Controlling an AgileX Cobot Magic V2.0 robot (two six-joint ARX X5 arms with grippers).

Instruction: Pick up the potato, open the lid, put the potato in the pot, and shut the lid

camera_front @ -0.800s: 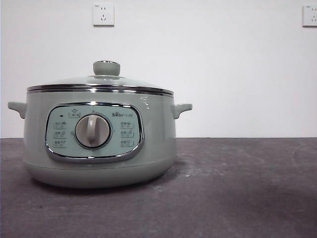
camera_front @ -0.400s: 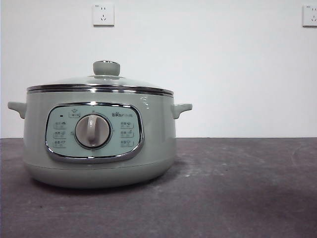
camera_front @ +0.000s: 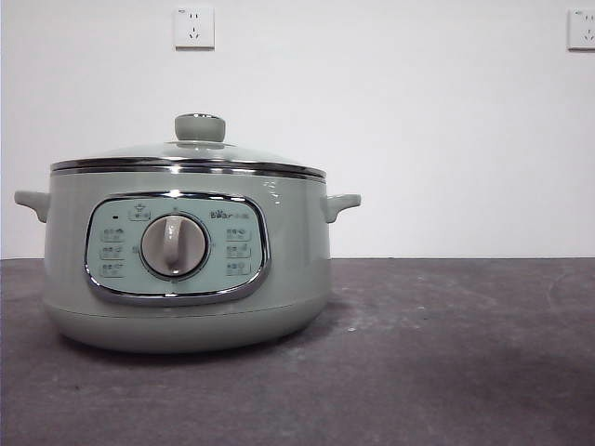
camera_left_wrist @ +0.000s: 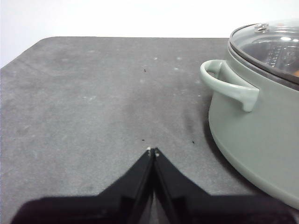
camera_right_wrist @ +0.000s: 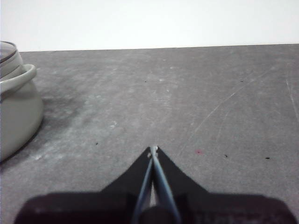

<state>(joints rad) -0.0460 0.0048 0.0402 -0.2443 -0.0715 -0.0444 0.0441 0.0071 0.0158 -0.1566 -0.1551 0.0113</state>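
Note:
The pale green pot (camera_front: 186,269) stands on the left part of the table, its dial facing the front view. The glass lid (camera_front: 186,153) sits shut on it, knob (camera_front: 200,127) on top. My left gripper (camera_left_wrist: 153,150) is shut and empty above the table, beside the pot (camera_left_wrist: 252,135) and its side handle (camera_left_wrist: 231,84). Through the lid (camera_left_wrist: 271,42) a small orange patch shows at the picture's edge; I cannot tell whether it is the potato. My right gripper (camera_right_wrist: 153,149) is shut and empty on the pot's (camera_right_wrist: 16,116) other side. Neither arm appears in the front view.
The dark grey table (camera_front: 446,353) stretches to the right of the pot. A white wall stands behind with two sockets (camera_front: 193,27) (camera_front: 581,29). In the left wrist view the table's rounded far corner (camera_left_wrist: 28,51) shows.

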